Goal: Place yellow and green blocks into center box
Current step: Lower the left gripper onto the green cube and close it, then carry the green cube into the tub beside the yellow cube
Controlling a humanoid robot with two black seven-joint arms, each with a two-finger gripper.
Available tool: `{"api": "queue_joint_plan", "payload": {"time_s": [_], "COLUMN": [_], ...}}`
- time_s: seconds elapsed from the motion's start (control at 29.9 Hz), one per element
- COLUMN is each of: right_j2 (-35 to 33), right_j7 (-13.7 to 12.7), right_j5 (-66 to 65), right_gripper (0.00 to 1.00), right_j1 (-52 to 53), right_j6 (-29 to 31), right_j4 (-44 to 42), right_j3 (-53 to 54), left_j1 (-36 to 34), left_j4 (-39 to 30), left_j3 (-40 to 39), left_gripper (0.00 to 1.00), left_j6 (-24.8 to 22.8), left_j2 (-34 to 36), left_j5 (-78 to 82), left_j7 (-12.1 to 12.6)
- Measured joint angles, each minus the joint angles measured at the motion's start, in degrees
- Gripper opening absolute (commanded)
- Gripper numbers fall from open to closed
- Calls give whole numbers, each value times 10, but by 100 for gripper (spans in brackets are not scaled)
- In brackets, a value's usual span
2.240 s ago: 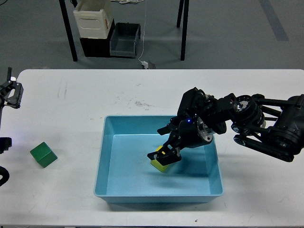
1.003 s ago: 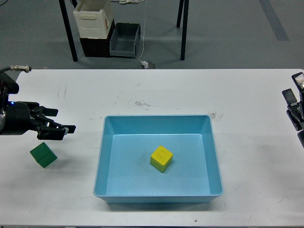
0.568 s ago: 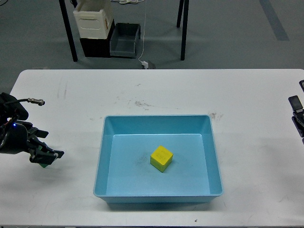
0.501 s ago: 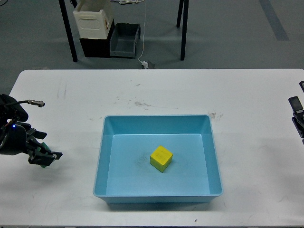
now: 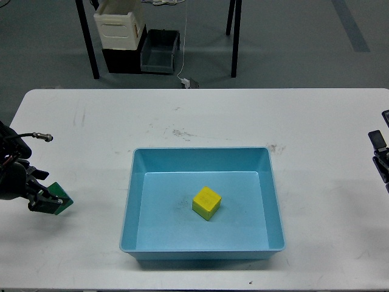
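The yellow block (image 5: 206, 202) lies inside the light-blue box (image 5: 130, 201) at the table's center, near the middle of its floor. The green block (image 5: 60, 197) is on the table left of the box, at the left edge. My left gripper (image 5: 47, 201) is low over the table with its dark fingers at the left side of the green block, which is partly hidden by them. My right gripper (image 5: 380, 152) shows only as dark parts at the right edge, far from the box; I cannot tell how its fingers stand.
The white table (image 5: 200, 118) carries only the box and the blocks. Beyond its far edge, on the floor, stand a white bin (image 5: 119, 24), a dark crate (image 5: 160, 50) and black table legs (image 5: 88, 42).
My right arm let go of the yellow block in the box and withdrew to the right edge. My left gripper came down over the green block, then drew back a little to the left.
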Motion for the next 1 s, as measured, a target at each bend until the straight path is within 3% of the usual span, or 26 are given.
{"api": "queue_joint_plan", "payload": {"time_s": [0.37, 0.6, 0.8, 0.87, 1.0], "right_j2": [1, 1, 2, 2, 2], "right_j7": [0, 0, 0, 0, 0], "right_j5": [0, 0, 1, 1, 1], "right_gripper": [99, 99, 99, 99, 99], "right_j1": [0, -2, -4, -4, -4], "right_j6": [-8, -9, -14, -14, -14], "right_j4": [0, 0, 0, 0, 0], "right_j3": [0, 0, 0, -1, -1], "left_j1": [2, 5, 7, 7, 4], "left_j4": [16, 38, 50, 51, 52], "left_j3": [24, 24, 38, 41, 42], "left_gripper": [95, 72, 43, 29, 24], "left_j6": [0, 0, 0, 0, 11], "left_j2": [-14, -30, -34, -32, -27], "left_j5": [-1, -5, -2, -2, -3], "left_j7": [0, 0, 0, 0, 0]}}
